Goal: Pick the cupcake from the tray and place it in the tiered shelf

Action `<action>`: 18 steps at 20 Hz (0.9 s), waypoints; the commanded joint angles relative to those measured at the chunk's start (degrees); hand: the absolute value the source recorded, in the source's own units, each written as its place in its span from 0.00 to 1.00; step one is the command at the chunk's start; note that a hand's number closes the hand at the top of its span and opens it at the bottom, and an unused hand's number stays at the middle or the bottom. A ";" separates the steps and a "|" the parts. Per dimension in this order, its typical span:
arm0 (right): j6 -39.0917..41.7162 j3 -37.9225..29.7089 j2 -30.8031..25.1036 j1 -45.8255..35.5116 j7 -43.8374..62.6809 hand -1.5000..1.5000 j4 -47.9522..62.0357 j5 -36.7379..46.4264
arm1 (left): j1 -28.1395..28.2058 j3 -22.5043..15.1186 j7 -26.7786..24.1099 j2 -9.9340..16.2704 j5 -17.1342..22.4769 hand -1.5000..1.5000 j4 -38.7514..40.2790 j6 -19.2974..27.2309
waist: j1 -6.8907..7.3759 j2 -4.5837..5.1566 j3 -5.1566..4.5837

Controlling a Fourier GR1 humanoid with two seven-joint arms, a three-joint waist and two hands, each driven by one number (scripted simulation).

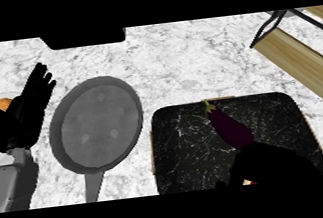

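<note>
Nearest us, our right hand (pixel 270 161) is down on the dark tray (pixel 190 143), curled over something; we judge it is the cupcake, almost wholly hidden, so we cannot confirm the hold. An eggplant (pixel 229 123) lies just beyond it. Our left hand (pixel 24 114) rests open at the left edge, beside the grey pan (pixel 95 123). We are at the picking step; next comes a lift toward the wooden shelf (pixel 300 60), far right.
</note>
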 commanded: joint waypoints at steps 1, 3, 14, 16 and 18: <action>6.83 -7.79 1.87 -4.07 7.72 1.00 -14.42 -7.32 | -0.52 0.00 0.51 0.27 -0.11 0.50 -0.62 -0.23 | 0.55 0.10 -0.06; 8.04 -13.54 1.31 -7.37 7.58 1.00 -13.19 -7.98 | -1.14 0.04 -0.06 0.10 -0.31 0.50 0.77 -0.40 | 0.38 0.21 -0.03; 23.72 -45.87 -2.32 -25.30 9.78 1.00 -2.76 -21.50 | 1.78 -0.71 1.08 -0.80 -1.22 0.50 -2.77 0.67 | 0.14 -0.25 0.07; 24.59 -53.52 -4.47 -28.85 8.02 1.00 3.61 -25.63 | 0.25 -0.44 1.05 -0.89 -1.55 0.50 -0.78 0.92 | -0.06 -0.07 0.08; 25.74 -60.83 -7.01 -25.00 4.00 1.00 5.74 -32.19 | 2.55 1.45 1.48 0.41 0.61 0.50 -3.42 -0.47 | -0.01 -0.21 0.15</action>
